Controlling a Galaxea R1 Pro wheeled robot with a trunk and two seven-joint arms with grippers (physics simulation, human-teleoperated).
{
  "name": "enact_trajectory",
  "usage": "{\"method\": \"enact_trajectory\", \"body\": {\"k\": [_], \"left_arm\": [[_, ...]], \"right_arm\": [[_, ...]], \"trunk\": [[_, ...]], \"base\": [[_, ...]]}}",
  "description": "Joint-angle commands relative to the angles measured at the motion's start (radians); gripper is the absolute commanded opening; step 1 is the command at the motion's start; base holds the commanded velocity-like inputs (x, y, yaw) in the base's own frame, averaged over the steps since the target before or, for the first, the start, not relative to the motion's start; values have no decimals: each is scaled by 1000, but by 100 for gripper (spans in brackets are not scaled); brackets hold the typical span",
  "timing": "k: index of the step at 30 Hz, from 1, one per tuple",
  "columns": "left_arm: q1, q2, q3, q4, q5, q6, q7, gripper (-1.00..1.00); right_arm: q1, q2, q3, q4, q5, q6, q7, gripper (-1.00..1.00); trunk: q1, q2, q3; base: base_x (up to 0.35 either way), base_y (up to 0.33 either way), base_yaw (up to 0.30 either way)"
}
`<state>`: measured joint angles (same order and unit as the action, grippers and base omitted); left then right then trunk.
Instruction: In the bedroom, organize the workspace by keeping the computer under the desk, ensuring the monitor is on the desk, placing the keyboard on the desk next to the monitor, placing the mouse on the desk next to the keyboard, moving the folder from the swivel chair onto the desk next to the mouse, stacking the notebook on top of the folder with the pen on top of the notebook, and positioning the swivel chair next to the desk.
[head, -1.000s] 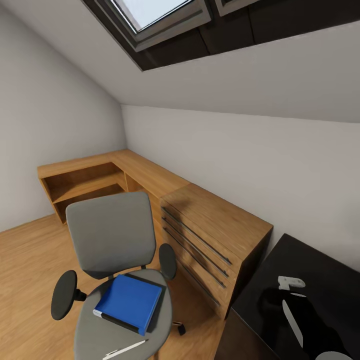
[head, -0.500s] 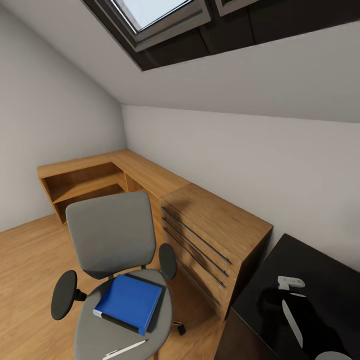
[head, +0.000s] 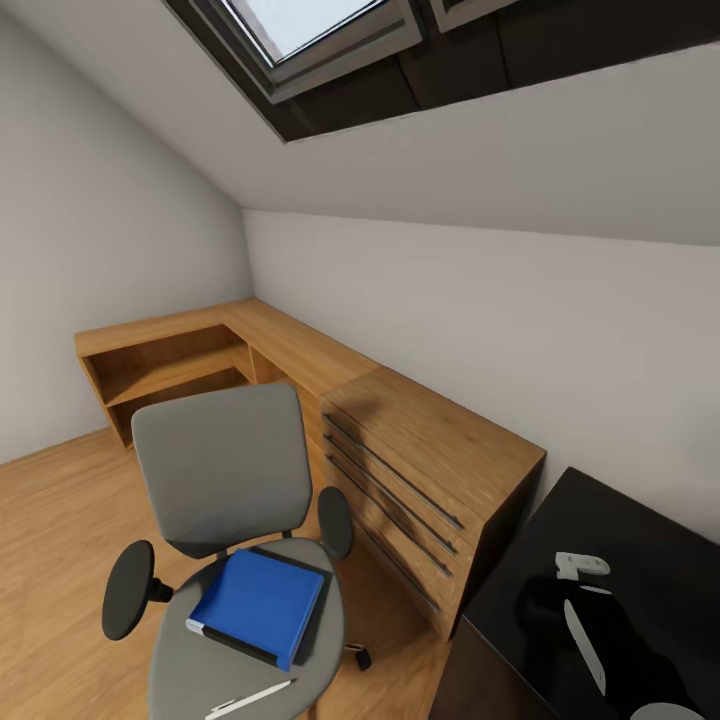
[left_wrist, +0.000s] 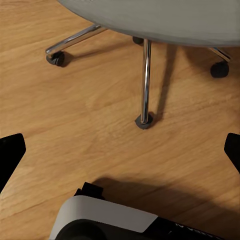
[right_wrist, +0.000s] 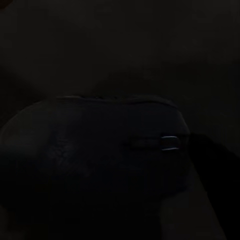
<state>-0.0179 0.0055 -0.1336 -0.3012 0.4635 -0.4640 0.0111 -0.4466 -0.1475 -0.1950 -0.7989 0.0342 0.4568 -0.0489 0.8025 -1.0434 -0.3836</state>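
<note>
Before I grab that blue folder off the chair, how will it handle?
The folder looks thick and boxy, so probably stiff. Its smooth cover may slip in the jaws. It lies on the swivel chair, which stands on castors and may roll if pushed.

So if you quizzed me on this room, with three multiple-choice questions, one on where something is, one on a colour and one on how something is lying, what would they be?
1. Where is the folder?
A. on the floor
B. on the seat of the swivel chair
C. on the wooden dresser

2. What colour is the chair's padding?
A. red
B. green
C. grey

3. How is the pen lying?
A. flat on the seat, apart from the folder
B. on top of the folder
C. standing upright on its tip

Answers:
1. B: the folder lies flat on the seat of the swivel chair.
2. C: the backrest and seat are plain grey.
3. A: the pen lies flat near the seat's front edge, with grey seat showing between it and the folder.
</note>
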Motion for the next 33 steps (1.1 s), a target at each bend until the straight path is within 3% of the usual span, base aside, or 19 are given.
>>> {"method": "enact_trajectory", "body": {"k": [1, 7, 15, 22, 29, 33], "left_arm": [[-1, 1, -7, 1, 9, -4, 1, 100], [-1, 1, -7, 1, 9, -5, 1, 100], [-1, 1, -7, 1, 9, -4, 1, 100], [-1, 1, -7, 1, 9, -4, 1, 100], [-1, 1, -7, 1, 9, -4, 1, 100], [-1, 1, -7, 1, 9, -3, 4, 100]], "right_arm": [[0, 0, 0, 3, 1, 8, 0, -100], [0, 0, 0, 2, 1, 8, 0, -100], [0, -1, 0, -9, 0, 9, 0, -100], [1, 2, -5, -115, -7, 17, 2, -100], [2, 5, -8, -178, -10, 97, 3, -100], [2, 20, -12, -240, -23, 139, 2, -100]], "trunk": [[0, -1, -1], [0, -1, -1], [-31, 55, 24], [-57, 104, 46], [-84, 153, 68], [-100, 181, 80]], "base": [[0, 0, 0], [0, 0, 0], [0, 0, 0], [0, 0, 0], [0, 0, 0], [0, 0, 0]]}}
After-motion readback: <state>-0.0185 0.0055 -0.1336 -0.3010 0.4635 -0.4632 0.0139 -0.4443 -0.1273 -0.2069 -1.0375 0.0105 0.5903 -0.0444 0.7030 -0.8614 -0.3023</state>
